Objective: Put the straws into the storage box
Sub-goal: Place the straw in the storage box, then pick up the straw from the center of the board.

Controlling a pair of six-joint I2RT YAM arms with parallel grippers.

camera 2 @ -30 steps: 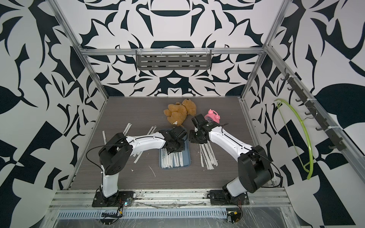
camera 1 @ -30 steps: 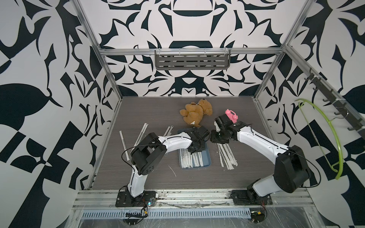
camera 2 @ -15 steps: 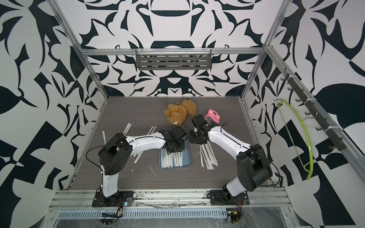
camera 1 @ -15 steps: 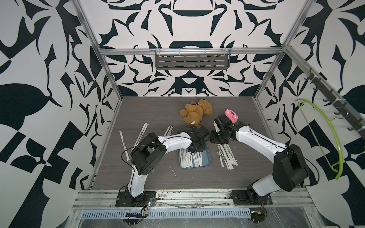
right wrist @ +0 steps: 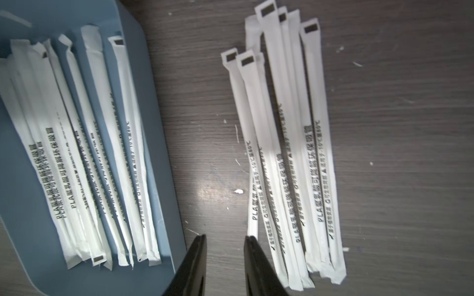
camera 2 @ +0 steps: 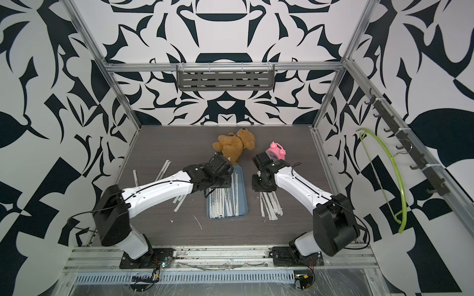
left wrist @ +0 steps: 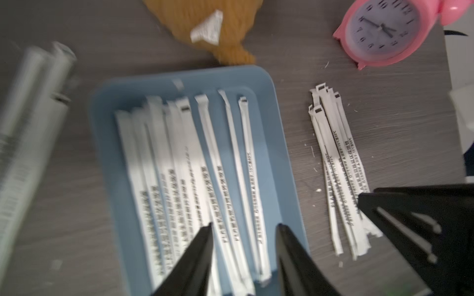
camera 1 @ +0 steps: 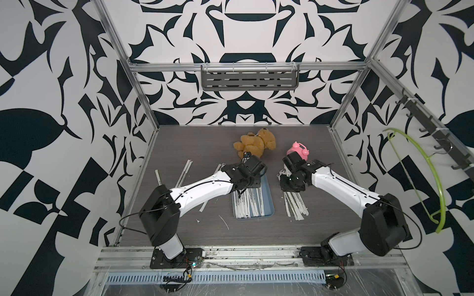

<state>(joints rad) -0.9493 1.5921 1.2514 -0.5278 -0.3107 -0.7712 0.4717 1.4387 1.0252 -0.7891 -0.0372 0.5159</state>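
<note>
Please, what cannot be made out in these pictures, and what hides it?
- Both top views: the storage box has its far end under the left arm.
- Left wrist view: the straws beside the box are blurred, print unreadable.
- Left wrist view: the teddy bear is cut by the edge.
- Both top views: the right gripper has its tips under its own wrist.

Matt white paper, creased and printed in black, wraps the straws (right wrist: 316, 159). The box (left wrist: 107, 153) is smooth blue-grey plastic with a faint sheen. The table (right wrist: 397, 153) shows dark wood grain, matt, with one soft glare spot. Fuzzy brown plush bear (camera 1: 256, 146). Glossy pink plastic clock (left wrist: 384, 28). Dull grey metal shelf (camera 1: 250, 80), upper centre in both top views.
</note>
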